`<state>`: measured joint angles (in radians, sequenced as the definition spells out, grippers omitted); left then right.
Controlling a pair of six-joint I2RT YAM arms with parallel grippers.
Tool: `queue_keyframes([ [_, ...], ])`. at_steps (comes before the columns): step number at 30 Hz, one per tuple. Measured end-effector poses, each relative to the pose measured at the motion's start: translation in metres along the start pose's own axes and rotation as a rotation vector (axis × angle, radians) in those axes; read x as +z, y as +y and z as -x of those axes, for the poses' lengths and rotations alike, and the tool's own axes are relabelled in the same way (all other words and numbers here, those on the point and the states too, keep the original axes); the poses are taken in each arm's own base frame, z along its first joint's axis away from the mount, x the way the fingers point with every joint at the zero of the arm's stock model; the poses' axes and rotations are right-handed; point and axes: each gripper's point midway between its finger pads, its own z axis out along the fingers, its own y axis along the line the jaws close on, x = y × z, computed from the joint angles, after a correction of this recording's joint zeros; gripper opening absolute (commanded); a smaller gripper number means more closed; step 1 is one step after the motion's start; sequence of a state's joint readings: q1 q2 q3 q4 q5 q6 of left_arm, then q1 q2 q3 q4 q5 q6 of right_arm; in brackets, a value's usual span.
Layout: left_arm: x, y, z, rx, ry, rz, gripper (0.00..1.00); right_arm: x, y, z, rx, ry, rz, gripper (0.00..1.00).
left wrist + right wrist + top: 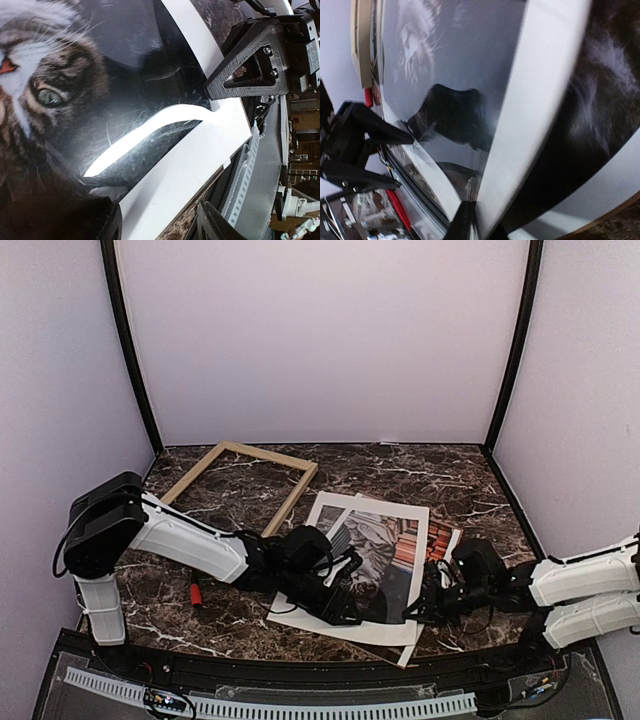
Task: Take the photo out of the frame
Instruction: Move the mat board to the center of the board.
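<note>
The right gripper (432, 598) pinches tight on the white margin of the photo (375, 550), curling that edge up: glossy grey tabby, dark background, red-orange books. The left gripper (160, 225) stands half-open over its near corner. The frame (270, 455) lies flat, well beyond the left gripper.

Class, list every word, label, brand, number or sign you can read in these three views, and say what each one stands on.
No text can be read in any view.
photo: the red-orange books beside the cat are too small and blurred to show a title.
frame: no label shows.
clutter at the right edge of the left wrist view: too blurred to read.
</note>
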<state>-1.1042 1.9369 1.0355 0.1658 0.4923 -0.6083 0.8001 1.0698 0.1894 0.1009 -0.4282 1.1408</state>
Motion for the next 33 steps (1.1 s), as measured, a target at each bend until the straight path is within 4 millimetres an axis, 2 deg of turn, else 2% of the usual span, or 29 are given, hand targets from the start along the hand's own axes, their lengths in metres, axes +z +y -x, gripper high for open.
queue_keyframes([
  [3,-0.012,0.007,-0.002,-0.008,-0.012,0.078,0.54,0.009,0.008,0.011,-0.016,0.004,-0.035,0.00],
  [6,-0.032,0.011,0.000,-0.005,-0.033,0.161,0.54,0.018,0.027,0.025,-0.053,0.004,-0.033,0.00],
  [9,-0.058,0.002,0.010,0.015,-0.091,0.202,0.54,0.028,0.046,0.045,-0.089,-0.020,-0.048,0.00],
  [13,-0.094,-0.017,0.027,0.063,-0.185,0.221,0.55,0.040,0.059,0.080,-0.105,-0.068,-0.103,0.00],
  [16,-0.109,-0.023,0.031,0.100,-0.219,0.233,0.55,0.051,0.064,0.110,-0.107,-0.096,-0.147,0.00],
  [18,-0.111,-0.022,0.030,0.121,-0.216,0.244,0.56,0.058,0.067,0.131,-0.114,-0.109,-0.180,0.16],
  [21,-0.108,-0.017,0.021,0.171,-0.183,0.263,0.61,0.059,0.071,0.158,-0.138,-0.132,-0.241,0.52],
  [23,-0.104,-0.017,0.013,0.236,-0.158,0.276,0.64,0.052,0.069,0.167,-0.152,-0.147,-0.286,0.70],
  [26,-0.097,-0.029,0.005,0.376,-0.139,0.283,0.69,0.029,0.059,0.167,-0.165,-0.162,-0.360,0.85],
  [31,-0.079,-0.061,-0.004,0.678,-0.143,0.263,0.71,-0.027,0.053,0.160,-0.179,-0.234,-0.446,0.89],
  [33,-0.066,-0.075,-0.009,0.831,-0.150,0.251,0.72,-0.048,0.047,0.159,-0.176,-0.279,-0.484,0.88],
])
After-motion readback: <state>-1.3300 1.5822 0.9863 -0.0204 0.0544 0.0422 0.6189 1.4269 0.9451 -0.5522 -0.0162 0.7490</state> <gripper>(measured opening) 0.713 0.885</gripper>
